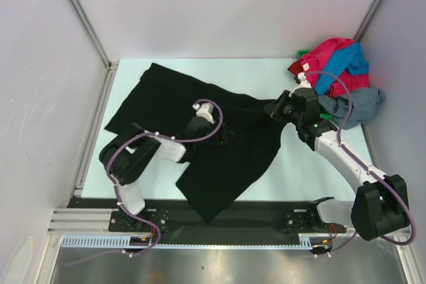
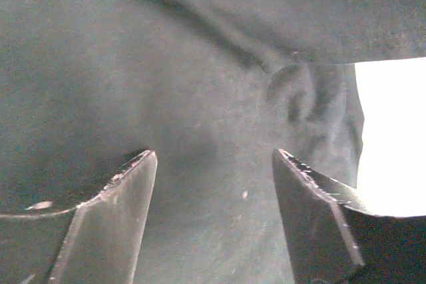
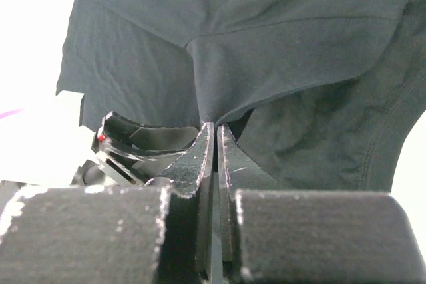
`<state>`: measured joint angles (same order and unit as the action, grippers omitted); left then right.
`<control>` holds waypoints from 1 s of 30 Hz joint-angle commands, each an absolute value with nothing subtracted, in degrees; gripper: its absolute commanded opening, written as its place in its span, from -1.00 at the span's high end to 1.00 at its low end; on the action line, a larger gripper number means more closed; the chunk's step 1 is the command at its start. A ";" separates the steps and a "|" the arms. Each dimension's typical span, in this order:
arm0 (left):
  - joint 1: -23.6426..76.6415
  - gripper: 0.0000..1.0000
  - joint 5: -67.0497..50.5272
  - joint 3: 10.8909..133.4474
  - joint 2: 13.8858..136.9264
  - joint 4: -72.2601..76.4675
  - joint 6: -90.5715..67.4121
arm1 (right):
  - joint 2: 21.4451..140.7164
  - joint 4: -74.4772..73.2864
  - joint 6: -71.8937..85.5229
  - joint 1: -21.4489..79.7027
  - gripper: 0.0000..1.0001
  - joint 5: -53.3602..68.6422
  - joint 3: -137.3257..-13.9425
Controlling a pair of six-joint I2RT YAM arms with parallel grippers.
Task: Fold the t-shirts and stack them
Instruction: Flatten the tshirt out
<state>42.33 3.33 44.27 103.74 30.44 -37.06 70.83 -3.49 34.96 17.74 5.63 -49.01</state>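
Note:
The black t-shirt [image 1: 239, 157] lies spread out and creased across the middle of the table, one corner hanging over the near edge. My left gripper [image 1: 223, 135] hovers low over its middle. In the left wrist view that gripper [image 2: 214, 154] is open, and only black cloth [image 2: 200, 98] shows between its fingers. My right gripper [image 1: 271, 108] is at the shirt's right edge. In the right wrist view it [image 3: 214, 126] is shut on a pinched fold of the black t-shirt [image 3: 266, 51], which rises into a ridge from the fingertips.
At the back right corner lies a pile of t-shirts: red-pink [image 1: 326, 54], bright blue [image 1: 354, 64] and grey [image 1: 363, 103], with a bit of green [image 1: 303, 52] behind. Walls with metal posts [image 1: 83, 18] close in both sides. The black base rail [image 1: 266, 214] runs along the near edge.

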 commanded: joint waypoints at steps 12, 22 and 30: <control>33.92 -0.90 -25.14 43.68 116.89 74.61 -66.96 | 72.07 -3.43 37.70 16.08 0.97 11.60 -55.99; 34.45 -0.31 -19.78 47.37 122.78 78.66 -70.58 | 72.07 -2.46 38.41 15.73 0.98 11.78 -55.37; 35.16 -0.29 -18.46 51.15 127.35 77.52 -71.63 | 71.63 -2.02 38.23 15.38 0.98 11.69 -55.02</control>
